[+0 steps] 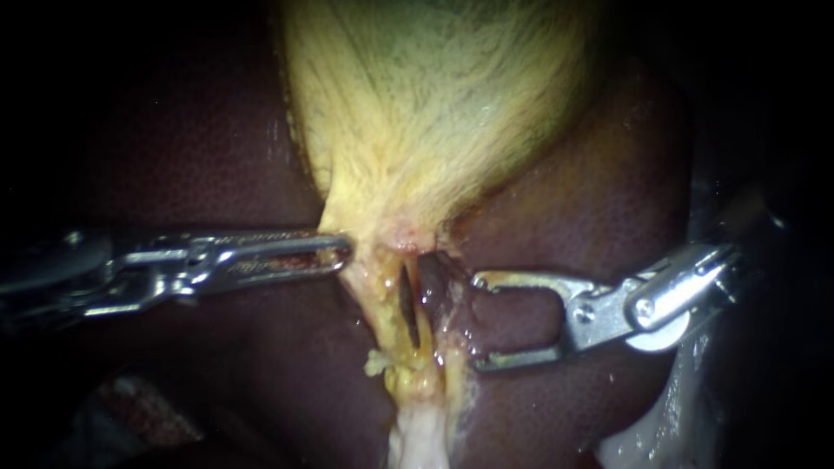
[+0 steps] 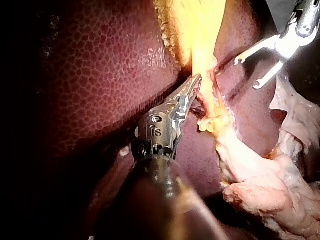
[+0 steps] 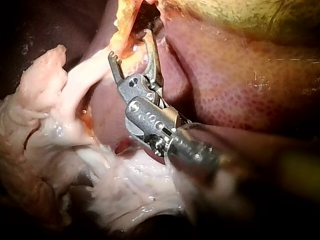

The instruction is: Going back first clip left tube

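Over the liver (image 2: 90, 75), the left tool (image 2: 196, 83) grips the gallbladder (image 2: 200, 30) neck; the right tool (image 2: 246, 73) gapes nearby.

Setting: a surgical work site, viewed close under a narrow light, darkness all round its edges. Contents: dark red mottled liver (image 1: 200, 156) filling the field; pale yellow gallbladder (image 1: 434, 87) at twelve o'clock, tapering toward the centre; a slender steel left instrument (image 1: 346, 250) entering from nine o'clock, a right instrument (image 1: 476, 320) from three o'clock. Loose pale wet tissue (image 1: 417, 434), heaped in folds, at six o'clock.
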Robot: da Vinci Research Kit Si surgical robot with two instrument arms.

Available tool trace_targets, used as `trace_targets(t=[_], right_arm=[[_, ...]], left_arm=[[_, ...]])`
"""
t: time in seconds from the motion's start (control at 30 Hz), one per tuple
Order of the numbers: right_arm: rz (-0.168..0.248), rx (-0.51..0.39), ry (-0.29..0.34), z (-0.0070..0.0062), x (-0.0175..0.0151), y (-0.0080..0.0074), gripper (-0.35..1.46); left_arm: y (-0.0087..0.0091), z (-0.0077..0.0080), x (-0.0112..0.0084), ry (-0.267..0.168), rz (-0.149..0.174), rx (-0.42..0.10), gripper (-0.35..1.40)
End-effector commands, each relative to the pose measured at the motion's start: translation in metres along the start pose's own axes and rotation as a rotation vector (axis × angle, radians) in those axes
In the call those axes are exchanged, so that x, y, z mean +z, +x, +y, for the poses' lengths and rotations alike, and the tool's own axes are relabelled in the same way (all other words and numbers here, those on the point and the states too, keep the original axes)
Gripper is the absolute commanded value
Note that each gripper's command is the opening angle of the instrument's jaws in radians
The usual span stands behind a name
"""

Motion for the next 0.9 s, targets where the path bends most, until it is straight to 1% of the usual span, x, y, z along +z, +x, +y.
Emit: trace_targets(t=[0.03,0.1,0.23,0.37,0.47,0.63,0.9], right_arm=[[0.000,-0.006,0.001,0.0000,-0.0001,0.0000,0.60],[0.000,-0.012,0.002,-0.0001,-0.0002,0.0000,0.60],[0.001,-0.019,0.003,-0.0003,-0.0005,0.0000,0.60],[0.002,-0.024,0.007,-0.0004,-0.0012,0.0001,0.60],[0.008,-0.033,0.006,-0.0002,-0.0017,0.0004,0.60],[0.011,-0.042,0.006,-0.0001,-0.0021,0.0008,0.60],[0.012,-0.041,0.007,-0.0001,-0.0024,0.0008,0.60]], left_arm=[[0.0002,0.0000,0.0003,0.005,0.001,0.002,-0.21],[0.0004,0.0000,0.0006,0.007,-0.002,0.003,-0.21],[0.0011,0.0000,0.0018,0.011,0.004,0.007,-0.21],[0.0020,0.0001,0.0034,0.017,0.017,0.013,-0.21],[0.0025,0.0002,0.0043,0.019,0.026,0.023,-0.21],[0.0027,0.0000,0.0048,0.023,0.030,0.024,-0.21],[0.0027,-0.0001,0.0049,0.023,0.030,0.025,-0.21]])
